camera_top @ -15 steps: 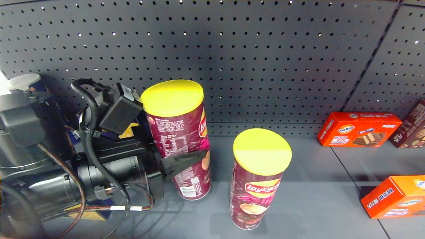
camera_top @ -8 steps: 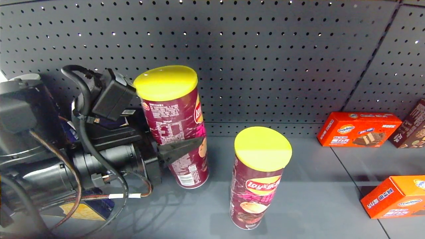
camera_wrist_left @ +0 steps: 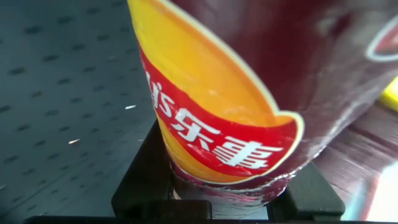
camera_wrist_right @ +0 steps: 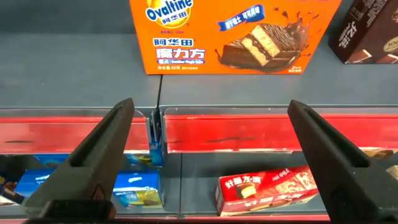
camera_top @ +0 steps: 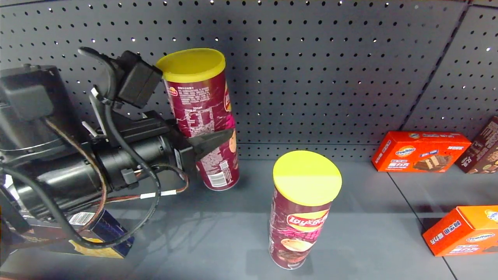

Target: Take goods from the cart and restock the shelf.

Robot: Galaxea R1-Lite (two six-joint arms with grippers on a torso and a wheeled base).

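Clamping the tilted chips can (camera_top: 200, 105) at its middle, the left gripper (camera_top: 218, 134) is closed on it. The right gripper (camera_wrist_right: 210, 106) stands wide open.

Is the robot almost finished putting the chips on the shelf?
One chip can already stands upright on the shelf. The left gripper is shut on a second can, tilted near the back wall, not set down yet. That one needs placing; how many more goods wait, I cannot tell.
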